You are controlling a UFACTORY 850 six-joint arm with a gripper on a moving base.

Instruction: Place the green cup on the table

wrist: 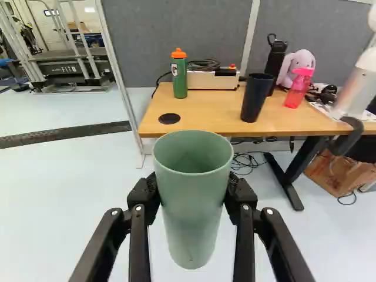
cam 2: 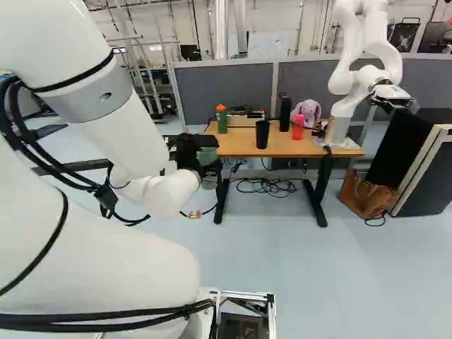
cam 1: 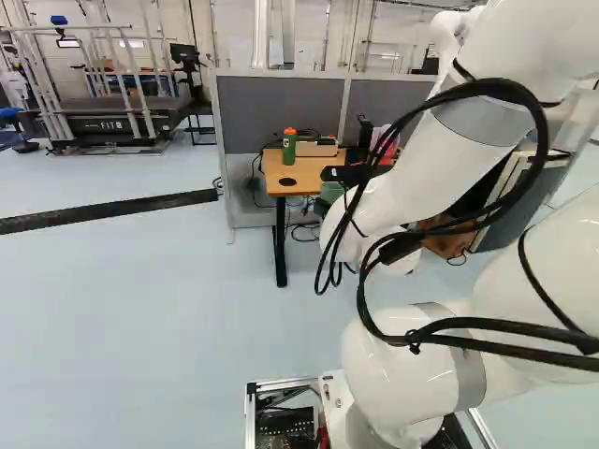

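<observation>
Pale-green, smooth, tapered cup [wrist: 194, 217], likely plastic, is clenched between black jaws, one each side, upright, just short of the wood-topped bench [wrist: 205, 111]. Side grip probably chosen to leave its base free for set-down. Needs lift/forward onto bench; black tapered tumbler [wrist: 255, 100] near bench's front edge is a knock risk.

The pale blue floor [cam 1: 140, 327] runs beneath a wood-topped table [cam 2: 240, 147] with dark legs, backed by grey partition panels [cam 2: 226, 92]. Beyond a dark floor strip [cam 1: 112, 211] stands a treadmill [cam 1: 112, 124] with metal rails, near a white wall [cam 1: 234, 47].
</observation>
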